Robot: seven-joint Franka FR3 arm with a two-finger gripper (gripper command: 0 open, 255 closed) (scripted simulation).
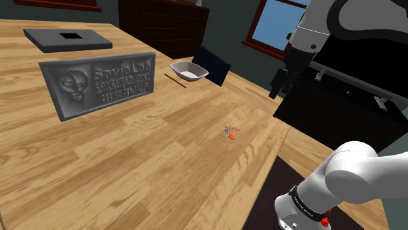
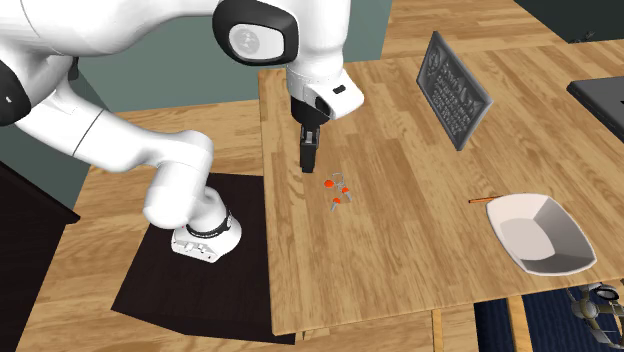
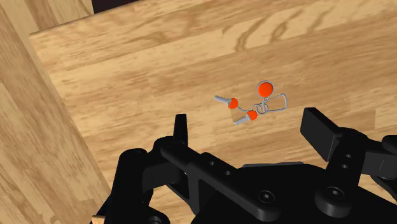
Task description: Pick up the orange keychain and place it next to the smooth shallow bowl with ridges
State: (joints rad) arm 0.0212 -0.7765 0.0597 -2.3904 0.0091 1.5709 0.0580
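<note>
The orange keychain [image 1: 229,132] is a small cluster of orange tags, grey keys and a wire ring. It lies flat on the wooden table [image 1: 131,157], near the edge by the arm. My black gripper [image 2: 310,155] hangs above the table just beside the keychain [image 2: 337,192], apart from it. In the wrist view my fingers [image 3: 181,124] stand wide apart, and the keychain [image 3: 251,108] lies on the wood beyond and between them, untouched. The white shallow bowl [image 2: 538,232] sits far across the table, seen also in the shoulder view as the bowl [image 1: 189,71]. From the shoulder, my gripper [image 1: 278,83] shows at the upper right.
A grey embossed plaque [image 1: 98,83] stands upright on the table. A thin orange-tipped stick [image 2: 482,200] lies beside the bowl. A dark flat slab [image 1: 67,39] rests at the far corner. The arm's base [image 2: 200,235] stands on a black mat off the table edge.
</note>
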